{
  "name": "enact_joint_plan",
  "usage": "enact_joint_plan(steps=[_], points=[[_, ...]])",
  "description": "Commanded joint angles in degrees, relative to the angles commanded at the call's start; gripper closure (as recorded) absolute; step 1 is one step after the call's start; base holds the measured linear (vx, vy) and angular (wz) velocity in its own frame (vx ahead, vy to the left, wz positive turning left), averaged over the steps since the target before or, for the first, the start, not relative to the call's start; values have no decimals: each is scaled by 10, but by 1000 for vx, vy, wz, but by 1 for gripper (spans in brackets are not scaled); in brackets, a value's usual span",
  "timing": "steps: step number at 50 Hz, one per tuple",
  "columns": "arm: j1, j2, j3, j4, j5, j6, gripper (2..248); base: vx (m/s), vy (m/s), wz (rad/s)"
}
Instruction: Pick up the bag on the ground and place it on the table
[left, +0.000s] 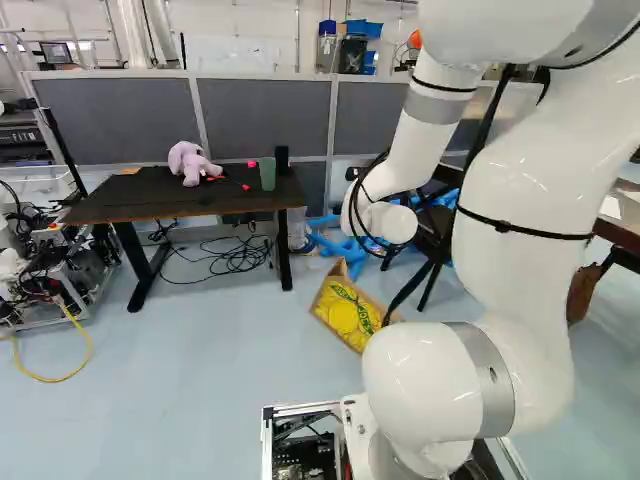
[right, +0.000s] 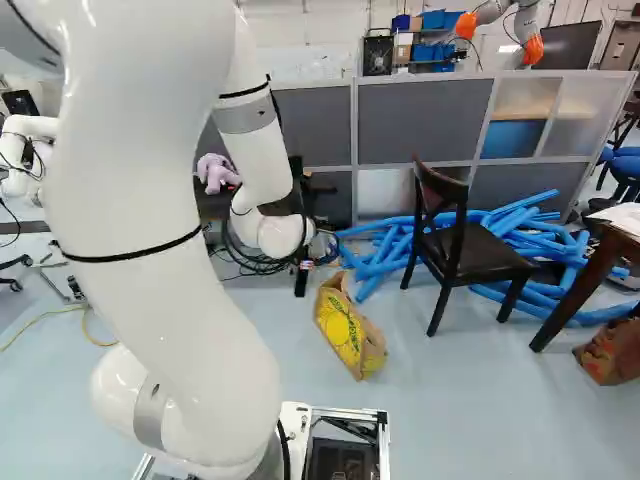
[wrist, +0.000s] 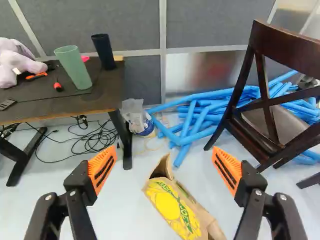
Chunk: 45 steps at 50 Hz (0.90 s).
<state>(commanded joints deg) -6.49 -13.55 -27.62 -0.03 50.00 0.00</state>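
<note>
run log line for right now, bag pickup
gripper: open, empty | bag: lying on floor ahead of gripper, ungripped | table: holds plush toy and green cup, bag not placed | stage: pre-grasp

Grey partitions (right: 420, 120) cross the right base view's upper part, behind a wooden chair (right: 480, 252) on pale blue floor (right: 480, 420).

The brown paper bag (wrist: 172, 202) lies on the pale blue floor (left: 200, 380), tipped over on its length and slanting. Its upward side is largely yellow, with round yellow fruit shapes and green lettering; the paper is creased, and a crumpled flap stands up at its far end. The table (left: 130, 205) stands upright near the bag, apart from it, at the left of the left base view, with a dark flat top, brown front edge and black legs.
</note>
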Motion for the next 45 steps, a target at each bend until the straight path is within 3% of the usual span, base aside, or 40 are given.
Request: enact_joint_plan(steps=[45], points=[[-31,-184,-162,-29,-46,0,3,0,0,0]])
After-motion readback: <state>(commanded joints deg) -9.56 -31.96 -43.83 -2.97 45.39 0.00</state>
